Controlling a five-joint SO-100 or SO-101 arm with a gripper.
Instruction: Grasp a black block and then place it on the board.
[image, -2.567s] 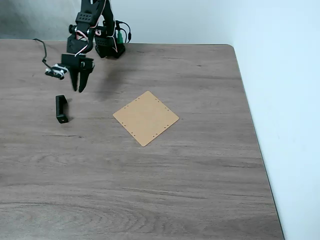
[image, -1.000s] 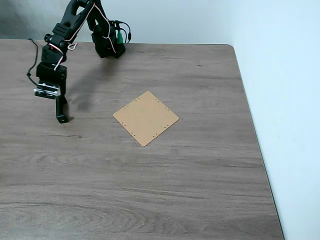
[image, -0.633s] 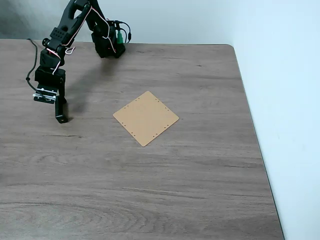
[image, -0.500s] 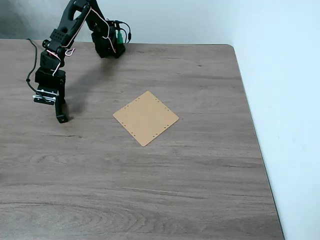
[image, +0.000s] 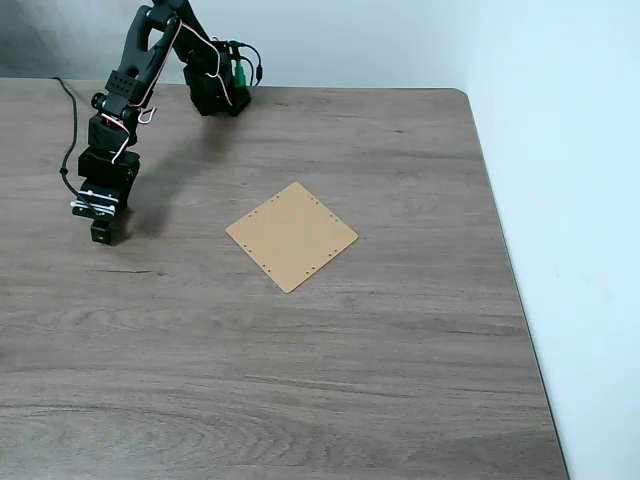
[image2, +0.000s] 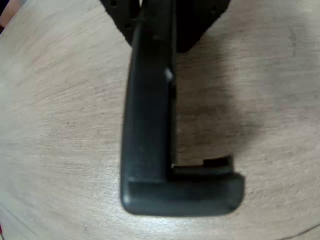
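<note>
In the wrist view the black block (image2: 150, 125) is a slim bar running down from my gripper (image2: 162, 25), its short raised end pointing right at the bottom, just over the wood table. The jaws close on its upper part. In the fixed view my gripper (image: 101, 230) points down at a slant at the table's left side, and the arm's wrist covers the block. The tan square board (image: 291, 236) lies flat near the table's middle, well to the right of the gripper, with nothing on it.
The arm's base (image: 215, 90) stands at the back edge, and a black cable (image: 70, 120) trails on the left. The table's right edge (image: 505, 260) runs beside a pale wall. Bare wood lies between the gripper and the board.
The arm has swung left and come down over the block. The block, seen lying beside the gripper earlier, now sits between the jaws, a little left of where it lay.
</note>
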